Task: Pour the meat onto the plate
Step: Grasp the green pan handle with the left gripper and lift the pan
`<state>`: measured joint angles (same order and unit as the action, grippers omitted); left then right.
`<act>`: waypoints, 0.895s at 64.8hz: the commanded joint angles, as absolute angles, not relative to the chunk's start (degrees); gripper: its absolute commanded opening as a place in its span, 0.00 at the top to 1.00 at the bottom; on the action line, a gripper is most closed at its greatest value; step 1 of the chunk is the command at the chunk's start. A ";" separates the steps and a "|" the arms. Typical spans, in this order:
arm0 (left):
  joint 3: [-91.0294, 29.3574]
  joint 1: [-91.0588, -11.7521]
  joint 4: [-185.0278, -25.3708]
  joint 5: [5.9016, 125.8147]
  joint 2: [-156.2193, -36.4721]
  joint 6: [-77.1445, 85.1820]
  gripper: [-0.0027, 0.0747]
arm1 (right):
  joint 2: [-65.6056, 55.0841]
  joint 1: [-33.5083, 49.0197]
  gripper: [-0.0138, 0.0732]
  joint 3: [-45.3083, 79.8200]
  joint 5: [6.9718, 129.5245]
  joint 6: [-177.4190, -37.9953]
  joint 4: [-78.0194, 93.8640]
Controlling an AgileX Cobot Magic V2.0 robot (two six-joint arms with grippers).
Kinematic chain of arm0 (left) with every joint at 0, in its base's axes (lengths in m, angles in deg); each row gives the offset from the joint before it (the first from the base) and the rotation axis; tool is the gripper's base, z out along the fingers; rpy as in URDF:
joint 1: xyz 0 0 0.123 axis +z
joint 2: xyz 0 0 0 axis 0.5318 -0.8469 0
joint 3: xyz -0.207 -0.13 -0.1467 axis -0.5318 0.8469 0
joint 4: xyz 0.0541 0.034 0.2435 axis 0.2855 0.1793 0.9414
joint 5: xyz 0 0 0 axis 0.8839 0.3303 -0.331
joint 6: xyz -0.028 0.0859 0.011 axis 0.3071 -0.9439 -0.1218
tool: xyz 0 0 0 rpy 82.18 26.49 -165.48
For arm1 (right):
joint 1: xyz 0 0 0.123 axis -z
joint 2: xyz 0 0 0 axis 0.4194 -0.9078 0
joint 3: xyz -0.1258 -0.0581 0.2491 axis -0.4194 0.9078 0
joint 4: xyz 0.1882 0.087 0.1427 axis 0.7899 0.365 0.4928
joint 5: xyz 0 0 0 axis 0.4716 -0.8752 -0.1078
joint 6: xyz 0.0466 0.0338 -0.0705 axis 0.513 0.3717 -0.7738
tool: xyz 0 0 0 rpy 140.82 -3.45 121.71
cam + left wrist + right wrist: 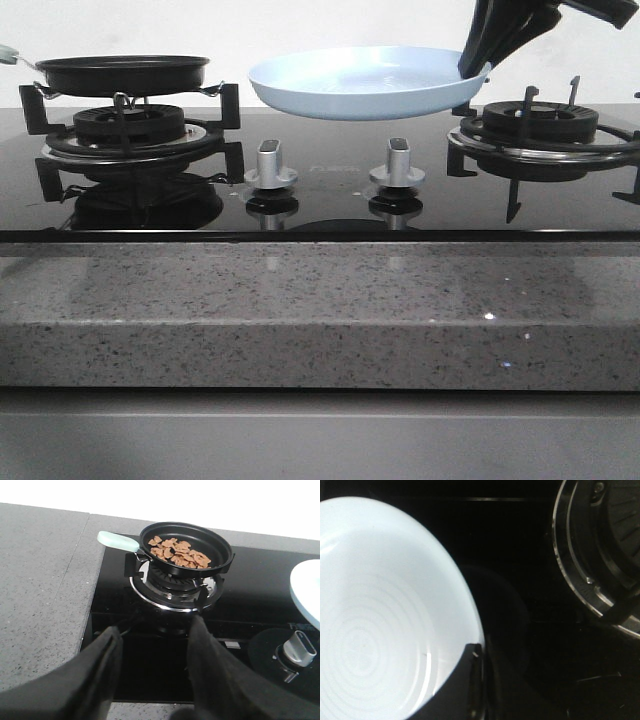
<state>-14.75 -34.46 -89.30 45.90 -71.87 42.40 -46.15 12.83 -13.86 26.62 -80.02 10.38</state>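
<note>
Countertop edge (320,300): your nearest hazard. The grey speckled ledge runs in front of the glass hob, so any meat that misses the plate would land on glass or stone.

Knobs (271,165): two silver knobs stand on the glass almost under the raised plate. If you lower the plate carelessly, its underside could knock one.

Left gripper (155,645): its dark fingers stand wide apart and hold nothing, hanging in front of the left burner (172,587), well short of the pan. You have no hold on the pan yet.

Pan handle (117,541): pale green, pointing away from the hob centre, and apparently the only place to grasp. A shallow or off-centre pinch could let the pan roll when you tilt it.

Frying pan (187,547): black, seated on the left burner's supports. Lift before you tilt, or its base may catch on a prong.

Meat (177,552): a loose heap of small reddish-brown pieces in the pan, none on the plate. A fast tilt would likely dump them all at once and send some over the rim.

Plate (365,82): pale blue, held in the air between the two burners, apart from the pan.

Right gripper (478,62): closed on the plate's rim at one edge only. Weight landing on the far side could lever the plate down or make it slip.
</note>
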 commanded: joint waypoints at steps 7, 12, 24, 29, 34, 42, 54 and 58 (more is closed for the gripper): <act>-21.41 -34.32 -88.15 45.04 -79.95 42.40 0.52 | -42.82 13.20 0.92 -15.34 29.50 -80.38 11.76; -24.91 -34.32 -87.56 42.31 -84.29 42.40 0.45 | -42.82 13.20 0.92 -15.34 29.50 -80.38 11.76; -30.50 -31.90 -88.01 40.98 -92.12 42.40 0.42 | -42.82 13.20 0.92 -15.34 29.45 -80.38 11.76; -32.69 -28.63 -90.57 40.71 -95.81 40.04 0.42 | -42.82 13.20 0.92 -15.34 29.45 -80.38 11.76; -34.20 -24.69 -97.99 40.88 -98.36 34.48 0.42 | -42.82 13.20 0.92 -15.34 29.45 -80.38 11.76; -35.46 -17.90 -114.14 39.65 -102.78 21.96 0.42 | -42.82 13.20 0.92 -15.34 29.45 -80.38 11.76; -37.49 -7.86 -137.22 34.12 -110.16 7.93 0.42 | -42.82 13.20 0.92 -15.34 29.45 -80.38 11.76; -38.35 -6.13 -143.84 32.11 -113.19 3.55 0.39 | -42.82 13.20 0.92 -15.34 29.45 -80.38 11.76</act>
<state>-35.51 -8.22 -131.81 32.96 -111.30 9.37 -46.15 12.83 -13.86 26.62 -80.02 10.38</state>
